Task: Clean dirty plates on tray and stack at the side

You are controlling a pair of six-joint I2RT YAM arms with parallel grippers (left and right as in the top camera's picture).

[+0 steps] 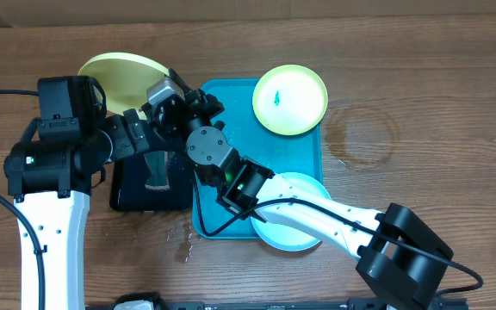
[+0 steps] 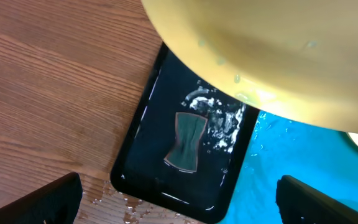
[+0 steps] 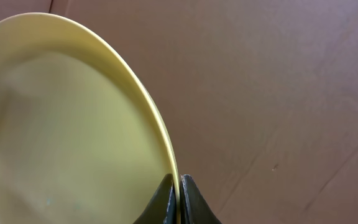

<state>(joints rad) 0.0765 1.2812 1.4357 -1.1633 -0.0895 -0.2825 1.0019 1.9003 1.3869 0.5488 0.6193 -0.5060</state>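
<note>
A brown wooden table (image 1: 420, 69) fills the scene.

The right gripper (image 3: 179, 198) is clenched: its two dark fingertips (image 3: 164, 200) pinch the thin rim of a lime plate (image 3: 73, 124), one on either side of the edge. This lime plate is lifted and tilted, held off the table's surface. From overhead it sits toward the far left, beyond the far-left corner of the turquoise tray (image 1: 291, 155), with the right arm reaching up to it diagonally across the tray.

The left gripper (image 2: 178, 186) is released, its jaws spread wide and holding nothing. It hangs over a small black tray (image 2: 166, 180), and the lime plate looms just below its camera. A dark green sponge (image 2: 186, 142) lies flat in the black tray, with droplets and a small puddle of water beside it. The black tray lies just beside the turquoise tray's left edge.

On the turquoise tray, a second lime plate (image 1: 289, 99) rests at the far right corner, overhanging the rim, with a small teal smudge on its pale centre. A light blue plate (image 1: 287, 234) lies at the near right corner, partly hidden under the right arm. A few water drops speckle the wood near the black tray's near corner.
</note>
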